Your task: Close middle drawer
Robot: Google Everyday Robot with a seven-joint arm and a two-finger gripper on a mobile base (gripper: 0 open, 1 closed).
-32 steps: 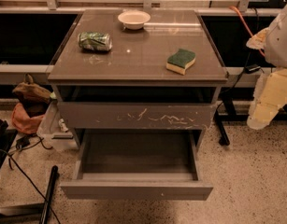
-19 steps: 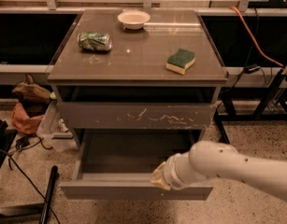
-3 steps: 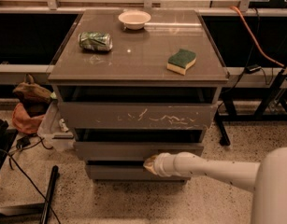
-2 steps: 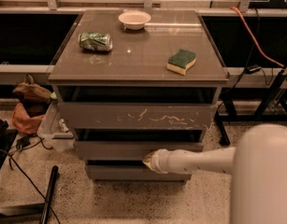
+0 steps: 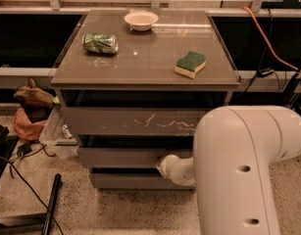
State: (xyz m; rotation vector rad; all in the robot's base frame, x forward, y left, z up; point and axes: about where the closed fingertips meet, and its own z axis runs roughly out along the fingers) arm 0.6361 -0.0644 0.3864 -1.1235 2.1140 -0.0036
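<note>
Middle drawer (image 5: pixel 123 157), between the bottom front (image 5: pixel 130 181) and the scratched top front (image 5: pixel 115 120), is pushed in almost flush, so closing is judged done or nearly so. The gripper (image 5: pixel 165 164) is held against its right part, but whether it is open or closed cannot be told, and the drawer's right end is hidden by the near arm (image 5: pixel 238 175); beyond, a sponge (image 5: pixel 191 64) is seen on the cabinet top (image 5: pixel 140 58).
</note>
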